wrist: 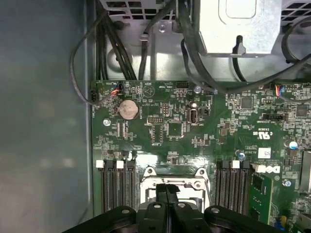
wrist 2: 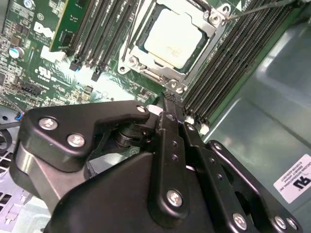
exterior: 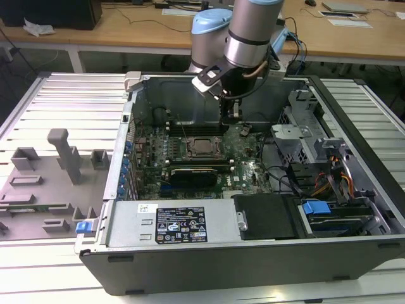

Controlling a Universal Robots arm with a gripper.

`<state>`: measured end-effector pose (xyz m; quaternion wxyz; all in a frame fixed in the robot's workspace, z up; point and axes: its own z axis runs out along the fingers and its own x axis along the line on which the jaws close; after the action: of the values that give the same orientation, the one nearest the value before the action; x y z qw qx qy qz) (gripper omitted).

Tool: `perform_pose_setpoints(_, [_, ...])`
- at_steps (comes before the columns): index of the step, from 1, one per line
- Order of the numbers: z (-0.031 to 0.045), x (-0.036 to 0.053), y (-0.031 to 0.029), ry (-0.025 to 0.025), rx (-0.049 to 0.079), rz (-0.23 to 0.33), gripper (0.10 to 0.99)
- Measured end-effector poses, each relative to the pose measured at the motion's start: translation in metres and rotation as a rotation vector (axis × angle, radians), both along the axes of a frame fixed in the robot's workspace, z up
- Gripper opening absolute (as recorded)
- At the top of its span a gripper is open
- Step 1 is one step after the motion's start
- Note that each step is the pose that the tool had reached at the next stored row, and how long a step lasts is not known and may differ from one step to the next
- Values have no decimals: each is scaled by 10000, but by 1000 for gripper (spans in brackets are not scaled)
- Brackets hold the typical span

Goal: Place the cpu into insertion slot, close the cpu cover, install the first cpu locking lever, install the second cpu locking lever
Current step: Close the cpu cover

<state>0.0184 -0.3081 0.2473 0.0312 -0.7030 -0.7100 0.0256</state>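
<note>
A ribbed, silver-grey metal desk (exterior: pixel 69 95) carries an open black computer case (exterior: pixel 209 266) lying on its side. Toward the exterior view's left, a grey fixture tray (exterior: pixel 38 190) with upright blocks rests beside the case, with a small blue piece (exterior: pixel 81 227) at its corner.

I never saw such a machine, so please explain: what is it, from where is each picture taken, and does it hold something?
It is a robot arm with a gripper reaching into an open computer case that lies on a slatted table. One picture is taken from outside; the two others come from cameras on the arm's wrist. The silver chip sits in its socket on the green board, with a metal frame around it. The gripper is shut, near the chip, and holds nothing. Grey holders stand beside the case.
</note>
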Motion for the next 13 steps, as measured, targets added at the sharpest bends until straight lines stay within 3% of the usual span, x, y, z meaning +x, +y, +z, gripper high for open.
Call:
perform_pose_setpoints(2, [-2, -31, 0, -38, -135, 3, 106])
perform_pose_setpoints(4, [-3, -77, 0, -107, -277, 0, 106])
perform_pose_setpoints(6, [-5, -139, 0, -230, -482, -1, 106])
perform_pose_setpoints(8, [-7, -170, 0, -339, -560, 0, 106])
perform_pose_setpoints(9, [-8, -194, -1, -474, -600, -4, 106])
perform_pose_setpoints(10, [-11, -216, -1, -662, -625, -9, 106])
perform_pose_setpoints(11, [-23, -385, 0, -970, -620, -11, 106])
perform_pose_setpoints(13, [-33, -488, -1, -969, -621, -10, 106])
